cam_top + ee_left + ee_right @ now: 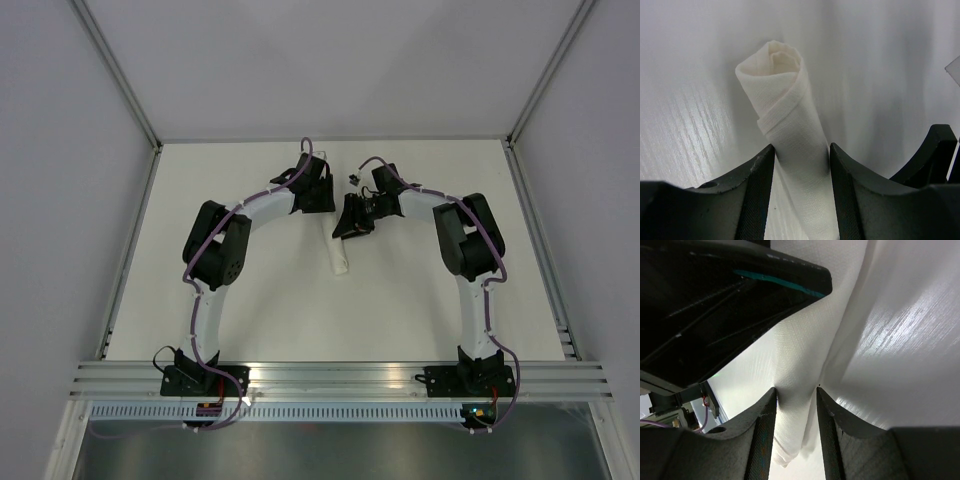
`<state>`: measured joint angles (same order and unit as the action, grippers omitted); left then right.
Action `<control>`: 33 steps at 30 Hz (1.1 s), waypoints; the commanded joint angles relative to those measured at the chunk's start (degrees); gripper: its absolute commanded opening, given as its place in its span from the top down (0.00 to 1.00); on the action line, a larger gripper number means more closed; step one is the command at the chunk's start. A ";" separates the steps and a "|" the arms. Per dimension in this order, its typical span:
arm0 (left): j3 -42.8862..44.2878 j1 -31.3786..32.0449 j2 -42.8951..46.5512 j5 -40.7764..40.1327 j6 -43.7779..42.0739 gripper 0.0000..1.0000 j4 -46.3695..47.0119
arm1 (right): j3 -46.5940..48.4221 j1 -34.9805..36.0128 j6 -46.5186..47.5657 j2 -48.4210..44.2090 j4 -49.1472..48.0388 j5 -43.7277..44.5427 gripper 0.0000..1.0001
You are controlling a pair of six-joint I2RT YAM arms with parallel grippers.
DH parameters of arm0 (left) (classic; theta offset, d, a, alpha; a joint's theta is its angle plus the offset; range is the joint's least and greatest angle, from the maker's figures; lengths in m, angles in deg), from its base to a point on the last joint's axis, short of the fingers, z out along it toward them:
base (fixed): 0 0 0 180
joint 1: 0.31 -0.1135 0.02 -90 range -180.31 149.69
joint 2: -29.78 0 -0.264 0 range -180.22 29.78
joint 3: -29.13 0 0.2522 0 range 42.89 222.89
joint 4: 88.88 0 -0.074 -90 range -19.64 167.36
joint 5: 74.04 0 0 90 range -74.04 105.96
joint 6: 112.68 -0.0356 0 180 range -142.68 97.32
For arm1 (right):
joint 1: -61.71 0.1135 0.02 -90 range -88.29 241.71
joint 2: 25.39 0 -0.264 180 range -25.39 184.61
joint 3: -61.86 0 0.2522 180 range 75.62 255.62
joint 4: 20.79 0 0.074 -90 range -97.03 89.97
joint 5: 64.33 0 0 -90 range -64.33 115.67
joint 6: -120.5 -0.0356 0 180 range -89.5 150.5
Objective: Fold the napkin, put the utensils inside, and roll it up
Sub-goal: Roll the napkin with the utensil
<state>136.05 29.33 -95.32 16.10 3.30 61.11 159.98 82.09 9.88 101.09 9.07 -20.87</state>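
The napkin (340, 258) lies on the table as a tight white roll, running from the back centre towards the front. In the left wrist view its spiral end (785, 90) points away from the camera. My left gripper (802, 150) straddles the roll, open, with a sliver of table showing beside the left finger (757, 190). My right gripper (796, 392) is partly open over the napkin (800, 355) further along, its fingertips astride the roll. From above, the left gripper (318, 200) and the right gripper (352, 225) sit close together over the roll. The utensils are hidden.
The left arm's black wrist body (715, 300) hangs just above and beside the right gripper. The off-white table (250, 330) is framed by metal rails at the sides and grey walls behind. Purple cables (205, 250) run along both arms.
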 commanded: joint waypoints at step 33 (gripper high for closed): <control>3.69 -0.03 2.05 2.14 -5.06 0.41 -0.89 | 3.45 -0.96 4.54 -5.27 5.79 5.06 0.54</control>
<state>137.80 29.33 -95.32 18.03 0.70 60.91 161.27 81.46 14.32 98.31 13.27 -16.90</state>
